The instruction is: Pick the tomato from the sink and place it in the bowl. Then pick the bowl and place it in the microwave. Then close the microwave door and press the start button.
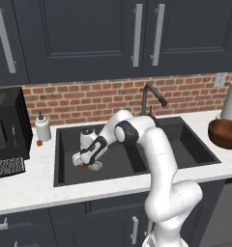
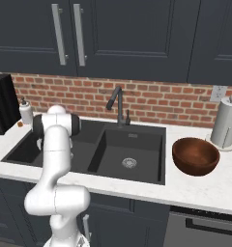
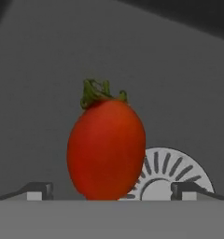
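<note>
Behind tomato (image 3: 106, 150): silver drain (image 3: 172, 175)

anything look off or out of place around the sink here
One thing: a tomato lies on the floor of the left basin of the sink, partly in front of the silver drain, an odd spot for food. The open gripper sits right at it. The bowl stands upright on the counter; nothing spilled or damaged.

The red tomato (image 3: 106, 149) with its green stem lay in the left basin of the black sink (image 2: 132, 140), beside the drain, while the brown bowl (image 2: 195, 156) sat upright on the tabletop (image 2: 205, 190).
</note>
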Available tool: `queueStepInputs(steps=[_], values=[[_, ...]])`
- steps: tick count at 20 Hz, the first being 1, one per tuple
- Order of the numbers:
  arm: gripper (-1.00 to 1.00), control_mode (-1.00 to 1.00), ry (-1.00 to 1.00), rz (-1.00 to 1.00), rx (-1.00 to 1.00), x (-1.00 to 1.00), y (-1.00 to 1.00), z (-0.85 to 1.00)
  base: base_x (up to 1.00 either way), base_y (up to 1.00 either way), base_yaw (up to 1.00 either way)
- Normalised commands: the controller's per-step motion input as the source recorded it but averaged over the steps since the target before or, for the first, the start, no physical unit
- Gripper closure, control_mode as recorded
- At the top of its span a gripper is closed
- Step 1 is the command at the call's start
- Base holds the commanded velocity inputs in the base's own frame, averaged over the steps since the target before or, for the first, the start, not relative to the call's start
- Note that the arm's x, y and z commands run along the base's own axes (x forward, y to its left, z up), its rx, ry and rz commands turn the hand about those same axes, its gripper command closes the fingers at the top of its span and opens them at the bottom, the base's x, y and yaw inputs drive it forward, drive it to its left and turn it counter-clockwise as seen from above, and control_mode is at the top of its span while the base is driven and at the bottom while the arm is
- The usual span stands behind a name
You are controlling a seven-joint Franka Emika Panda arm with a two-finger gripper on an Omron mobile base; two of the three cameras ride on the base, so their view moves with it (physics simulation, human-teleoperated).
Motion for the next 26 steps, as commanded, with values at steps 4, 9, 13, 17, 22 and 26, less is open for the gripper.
queueStepInputs(steps=[4, 9, 13, 17, 22, 26], values=[[-1.00, -1.00, 0.00, 0.02, 0.00, 0.29, 0.33, -0.23, 0.00, 0.00, 0.00], [-1.00, -1.00, 0.00, 0.00, 0.00, 0.37, 0.17, -0.25, 0.00, 0.00, 0.00], [1.00, -1.00, 0.04, 0.00, 0.00, 0.13, 0.00, -0.23, 0.00, 0.00, 0.00], [1.00, -1.00, 0.03, 0.00, 0.00, -0.01, -0.04, -0.09, 0.00, 0.00, 0.00], [1.00, -1.00, 0.00, 0.00, 0.00, -0.32, -0.23, 0.08, 0.00, 0.00, 0.00], [1.00, -1.00, 0.00, 0.07, 0.00, -0.59, -0.32, 0.38, 0.00, 0.00, 0.00]])
